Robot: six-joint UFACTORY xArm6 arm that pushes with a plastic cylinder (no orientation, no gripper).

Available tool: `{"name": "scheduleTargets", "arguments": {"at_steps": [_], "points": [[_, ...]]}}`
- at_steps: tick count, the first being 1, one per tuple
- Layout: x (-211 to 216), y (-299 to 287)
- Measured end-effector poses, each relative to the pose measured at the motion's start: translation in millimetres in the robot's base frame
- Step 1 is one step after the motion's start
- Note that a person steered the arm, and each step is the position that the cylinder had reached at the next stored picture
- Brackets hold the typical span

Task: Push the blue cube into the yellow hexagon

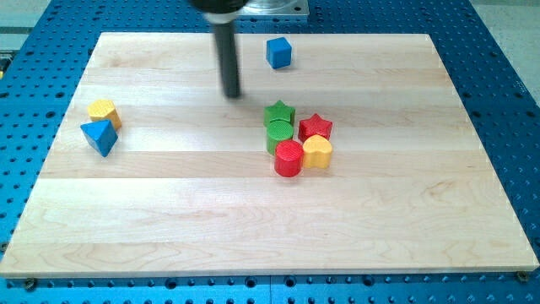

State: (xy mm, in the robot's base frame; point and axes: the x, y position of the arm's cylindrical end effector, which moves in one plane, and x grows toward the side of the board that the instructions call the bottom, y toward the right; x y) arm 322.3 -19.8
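The blue cube sits near the view's top, a little right of centre. The yellow hexagon sits at the view's left, touching a blue triangular block just below it. My tip is on the board left of and below the blue cube, apart from it by about a cube's width and a half. The rod rises from the tip to the view's top edge. The tip is far to the right of the yellow hexagon.
A cluster sits right of centre: a green star, a green cylinder, a red star, a red cylinder and a yellow heart-shaped block. The wooden board lies on a blue perforated table.
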Motion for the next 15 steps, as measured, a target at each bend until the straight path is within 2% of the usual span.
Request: {"name": "scheduleTargets", "arguments": {"at_steps": [2,3,4,5,6,8,9,10,11,12,13,14,15], "points": [[-77,140],[-103,109],[-94,22],[-65,-57],[-66,-48],[-96,38],[-83,31],[-61,-59],[-48,-98],[-90,-48],[-58,15],[-34,-31],[-27,-123]]}}
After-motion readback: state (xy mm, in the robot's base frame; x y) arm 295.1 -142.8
